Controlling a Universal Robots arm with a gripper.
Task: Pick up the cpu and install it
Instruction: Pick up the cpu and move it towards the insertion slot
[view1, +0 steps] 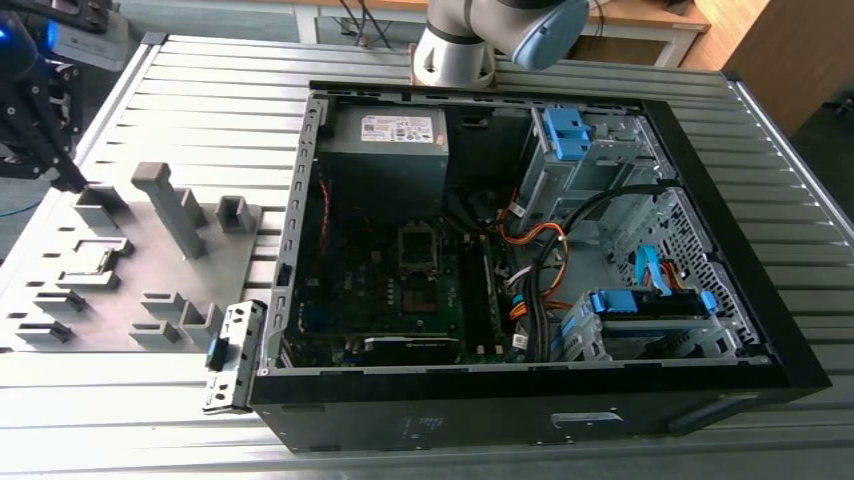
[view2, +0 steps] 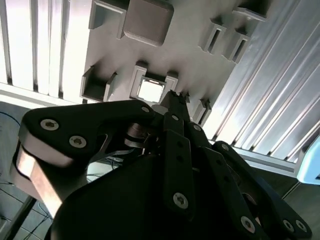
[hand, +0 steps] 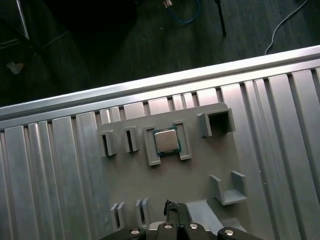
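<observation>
Approach stage of the pick, before any grasp. The cpu (hand: 166, 141) lies flat, silvery face up, in a walled nest on the grey fixture plate (hand: 195, 185). The plate rests on the slatted table (view1: 534, 440) at the exterior view's left, just beside the open case (view1: 310, 200) but outside it. In both wrist views the gripper (hand: 172, 206) hangs above the plate, its tip aimed near the nest and clear of the chip. In the second wrist view the cpu (view2: 150, 90) shows as a bright square just past the gripper (view2: 174, 98). The jaws appear drawn together to one narrow point with nothing between them. In the exterior view the gripper (view1: 64, 180) stands over the plate's far edge, among the upright blocks (view1: 174, 205) and well apart from the case. Nothing has been lifted, and what looks like the socket (view1: 419, 248) on the board inside the case seems unfilled, so the task is judged to be at its very start. The pick would call for the jaws to part enough to span the chip. They would also need to centre over the nest and descend square between its low walls, since the part is thin and offers little edge to grip.
</observation>
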